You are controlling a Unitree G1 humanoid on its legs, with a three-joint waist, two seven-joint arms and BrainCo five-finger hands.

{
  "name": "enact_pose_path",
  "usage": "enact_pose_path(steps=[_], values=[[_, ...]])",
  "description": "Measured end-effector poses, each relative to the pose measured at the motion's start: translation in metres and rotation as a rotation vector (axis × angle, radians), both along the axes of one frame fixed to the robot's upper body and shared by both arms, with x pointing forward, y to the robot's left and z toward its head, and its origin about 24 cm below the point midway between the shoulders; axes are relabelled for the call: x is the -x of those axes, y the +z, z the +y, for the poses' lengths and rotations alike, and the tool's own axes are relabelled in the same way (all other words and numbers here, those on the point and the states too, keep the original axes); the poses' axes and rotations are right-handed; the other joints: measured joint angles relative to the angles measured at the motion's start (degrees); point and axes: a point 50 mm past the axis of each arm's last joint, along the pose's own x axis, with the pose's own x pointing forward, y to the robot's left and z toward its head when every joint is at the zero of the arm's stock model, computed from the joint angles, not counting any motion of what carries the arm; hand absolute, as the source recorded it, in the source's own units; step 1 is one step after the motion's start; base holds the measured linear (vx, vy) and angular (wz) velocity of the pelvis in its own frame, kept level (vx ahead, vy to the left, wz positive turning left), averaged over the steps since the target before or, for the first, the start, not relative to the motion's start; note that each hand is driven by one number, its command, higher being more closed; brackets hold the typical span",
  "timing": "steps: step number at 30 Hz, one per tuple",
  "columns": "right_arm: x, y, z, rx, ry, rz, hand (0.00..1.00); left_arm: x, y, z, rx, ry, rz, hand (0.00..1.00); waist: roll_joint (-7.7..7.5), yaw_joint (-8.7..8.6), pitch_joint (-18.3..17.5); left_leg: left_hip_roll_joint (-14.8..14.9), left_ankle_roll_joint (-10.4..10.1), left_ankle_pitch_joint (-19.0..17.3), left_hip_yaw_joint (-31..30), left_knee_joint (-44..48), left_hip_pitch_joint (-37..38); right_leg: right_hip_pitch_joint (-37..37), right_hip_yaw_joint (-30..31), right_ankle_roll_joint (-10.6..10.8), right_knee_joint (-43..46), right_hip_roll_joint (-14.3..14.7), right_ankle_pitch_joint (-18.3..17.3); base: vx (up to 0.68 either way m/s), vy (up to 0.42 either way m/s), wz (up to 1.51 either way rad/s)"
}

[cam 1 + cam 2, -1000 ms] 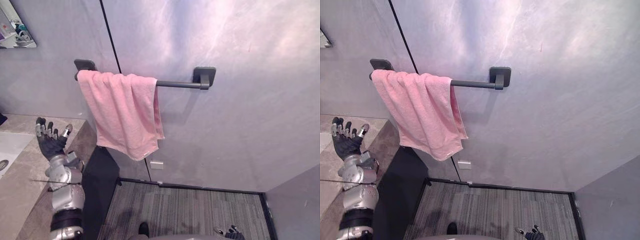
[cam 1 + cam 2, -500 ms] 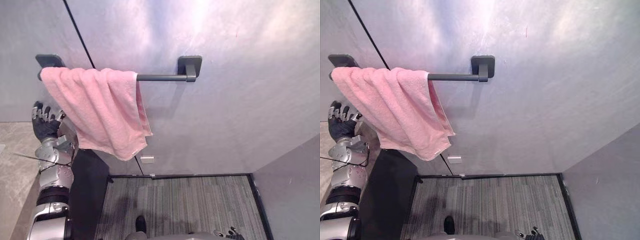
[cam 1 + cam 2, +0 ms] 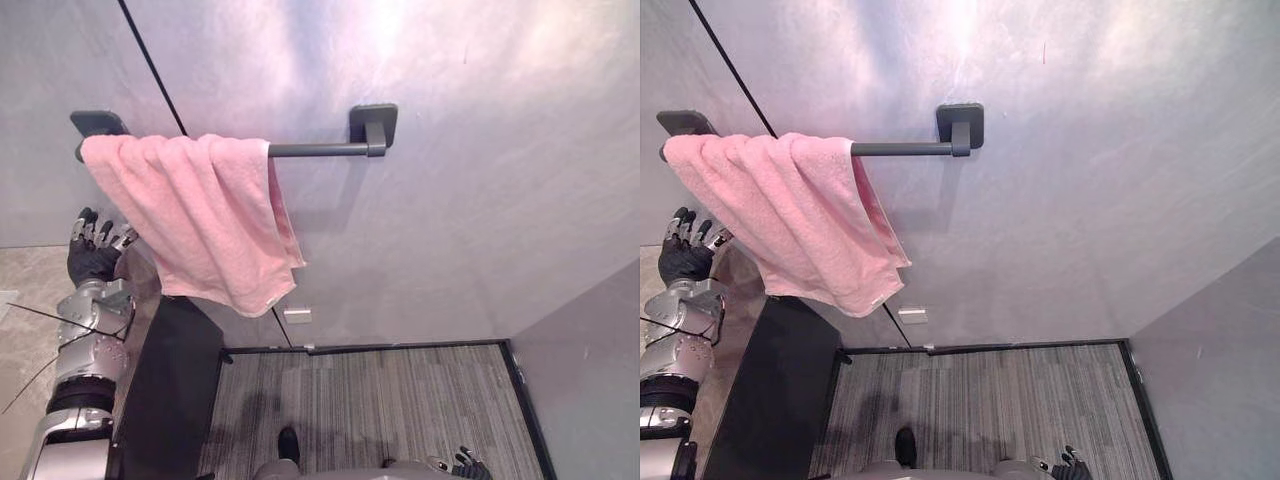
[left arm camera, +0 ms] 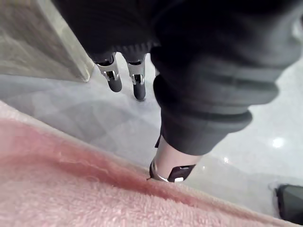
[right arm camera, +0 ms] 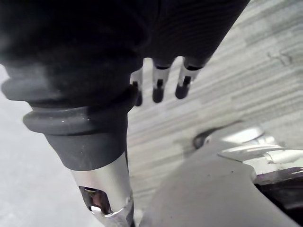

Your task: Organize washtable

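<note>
A pink towel (image 3: 210, 215) hangs bunched over the left half of a dark towel bar (image 3: 315, 150) on the grey wall. My left hand (image 3: 92, 258) is raised just below the towel's left end, open with its fingers (image 4: 113, 78) straight and spread. It holds nothing, and the towel (image 4: 71, 189) lies close beside it in the left wrist view. The corner of the stone washtable (image 3: 25, 290) lies under that arm. My right hand (image 3: 462, 465) hangs low over the floor, with relaxed fingers (image 5: 158, 90) and nothing in it.
The washtable's dark cabinet side (image 3: 170, 380) drops to a grey striped carpet (image 3: 380, 400). The right half of the bar is bare up to its bracket (image 3: 372, 125). A small white wall socket (image 3: 297, 316) sits low on the wall.
The camera has turned to the right, so the bar and towel sit further left in the picture. My left hand has moved closer to the towel's left end.
</note>
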Motion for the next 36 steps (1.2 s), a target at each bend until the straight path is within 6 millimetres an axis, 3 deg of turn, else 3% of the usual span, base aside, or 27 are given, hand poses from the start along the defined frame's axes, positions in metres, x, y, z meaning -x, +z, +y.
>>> enact_pose_path(steps=[7, 11, 14, 24, 25, 32, 36], values=[[-0.003, 0.001, 0.000, -0.009, 0.064, -0.007, 0.00, 0.000, -0.011, -0.015, -0.124, -0.302, 0.163, 0.00, 0.39, -0.10, 0.2, -0.2, 0.2, -0.1, 0.2, 0.0, 0.0, -0.1, 0.5, -0.1, -0.1, -0.1, 0.2, -0.01, 0.004, -0.02], [-0.008, 0.003, -0.002, -0.003, 0.085, -0.033, 0.00, -0.007, -0.006, -0.046, -0.160, -0.535, 0.150, 0.00, 0.95, -1.21, 0.2, -0.2, 0.4, -0.2, 2.0, 0.0, -0.1, -0.9, 2.5, 0.2, -0.9, -0.2, 1.1, 0.02, 0.011, -0.25], [-0.011, 0.005, -0.004, 0.000, 0.120, -0.047, 0.00, -0.007, -0.008, -0.051, -0.165, -0.571, 0.159, 0.00, 1.66, -2.39, 0.4, -0.4, 0.8, 0.0, 2.4, 0.3, 0.0, -0.9, 3.1, 0.6, -1.7, -0.4, 1.8, 0.06, 0.002, -0.16], [-0.011, 0.005, -0.006, 0.010, 0.134, -0.048, 0.00, -0.014, -0.013, -0.057, -0.180, -0.522, 0.169, 0.00, 1.87, -2.73, 0.2, 0.0, 0.8, 0.0, 2.1, 0.3, 0.7, -0.1, 3.0, 0.1, -2.1, 0.0, 2.4, 0.02, -0.011, -0.01], [-0.011, 0.005, -0.006, 0.011, 0.134, -0.048, 0.00, -0.015, -0.014, -0.058, -0.181, -0.508, 0.170, 1.00, 1.85, -2.75, 0.2, 0.0, 0.8, 0.0, 2.1, 0.3, 0.7, -0.1, 3.0, 0.2, -2.1, 0.0, 2.4, -0.07, 0.008, 0.00], [-0.012, 0.005, -0.003, 0.016, 0.118, -0.051, 0.00, -0.018, -0.017, -0.050, -0.162, -0.350, 0.154, 1.00, 0.77, -3.37, 0.3, -0.1, 0.8, 0.0, 1.6, -0.1, 0.7, -0.3, 3.1, 0.6, -2.2, -0.1, 2.8, -0.07, 0.006, 0.00], [-0.028, 0.020, -0.005, 0.044, 0.128, -0.172, 0.00, -0.018, -0.012, -0.045, -0.164, -0.306, 0.128, 1.00, 0.62, -2.58, 0.3, -0.1, 0.8, 0.0, 1.6, -0.1, 0.5, -0.5, 3.2, 0.6, -2.3, -0.1, 2.8, -0.01, 0.001, 0.00]])
